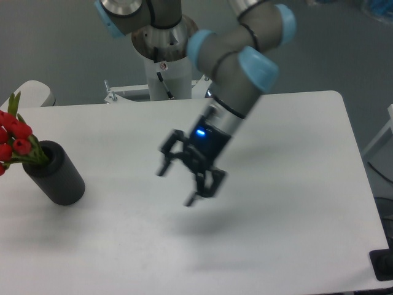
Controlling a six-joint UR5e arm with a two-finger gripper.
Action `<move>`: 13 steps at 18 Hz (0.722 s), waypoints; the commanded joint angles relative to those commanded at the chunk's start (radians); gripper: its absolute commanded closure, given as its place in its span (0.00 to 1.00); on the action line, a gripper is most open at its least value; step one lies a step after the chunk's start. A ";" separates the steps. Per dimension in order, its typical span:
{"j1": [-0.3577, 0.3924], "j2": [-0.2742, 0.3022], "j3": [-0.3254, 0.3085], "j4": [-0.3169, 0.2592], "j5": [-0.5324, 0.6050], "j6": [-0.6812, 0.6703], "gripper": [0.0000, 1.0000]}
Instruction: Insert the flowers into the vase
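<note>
The black vase (pixel 56 175) stands at the left of the white table, seen tilted from above. The flowers (pixel 15 136), red blooms with green leaves, stick out of its top toward the left edge of the view; their stems go into the hole. My gripper (pixel 177 185) hangs above the middle of the table, well to the right of the vase. Its black fingers are spread apart and hold nothing.
The white table (pixel 295 184) has its right edge near x 600 and its front edge at the bottom. The arm's base column (pixel 164 67) stands behind the table's far edge. A white rounded object (pixel 34 92) sits at the far left corner.
</note>
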 joint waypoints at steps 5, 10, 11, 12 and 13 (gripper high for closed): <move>-0.011 -0.084 0.101 -0.014 0.161 0.008 0.00; -0.057 -0.150 0.216 -0.139 0.341 0.026 0.00; -0.060 -0.161 0.244 -0.167 0.343 0.026 0.00; -0.061 -0.170 0.264 -0.190 0.346 0.026 0.00; -0.061 -0.178 0.269 -0.196 0.350 0.028 0.00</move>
